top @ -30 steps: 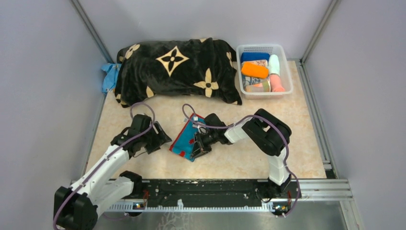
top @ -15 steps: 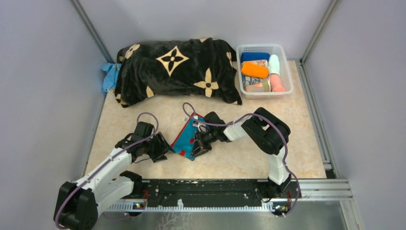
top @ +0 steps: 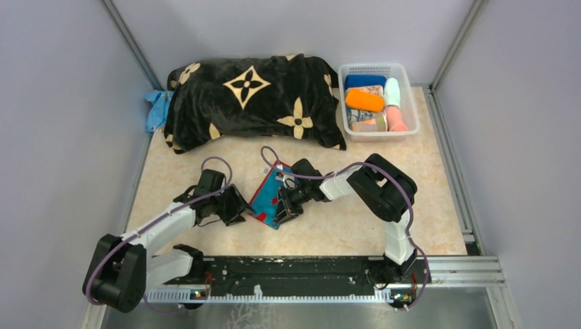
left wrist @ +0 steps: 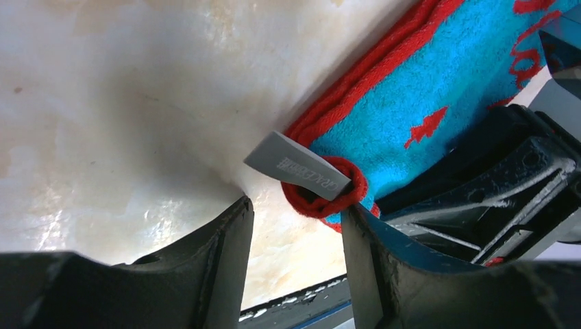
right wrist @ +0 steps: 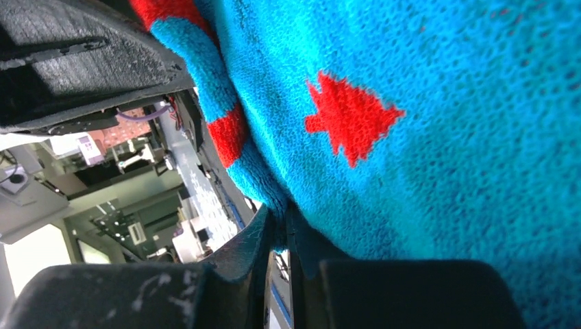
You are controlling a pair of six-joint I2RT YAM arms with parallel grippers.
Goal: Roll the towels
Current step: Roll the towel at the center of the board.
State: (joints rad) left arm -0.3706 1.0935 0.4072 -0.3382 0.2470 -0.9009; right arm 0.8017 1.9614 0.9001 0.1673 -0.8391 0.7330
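Note:
A red-and-turquoise patterned towel (top: 266, 197) lies folded on the table in the middle. My right gripper (top: 283, 206) is shut on its near edge; the right wrist view shows turquoise cloth (right wrist: 425, 116) pinched between the fingers. My left gripper (top: 238, 208) is open and empty at the towel's left corner. In the left wrist view the red-edged corner (left wrist: 322, 199) with a grey label (left wrist: 298, 164) lies just beyond the open fingers, not gripped. A light blue towel (top: 157, 110) peeks out at the blanket's left end.
A big black blanket with cream flowers (top: 253, 99) lies across the back. A clear white basket (top: 407, 86) at the back right holds several rolled towels, one of them orange (top: 364, 101). Grey walls close in on both sides.
My left gripper has moved right and nearer, up to the towel's left corner. My right gripper has stayed shut on the towel with little movement.

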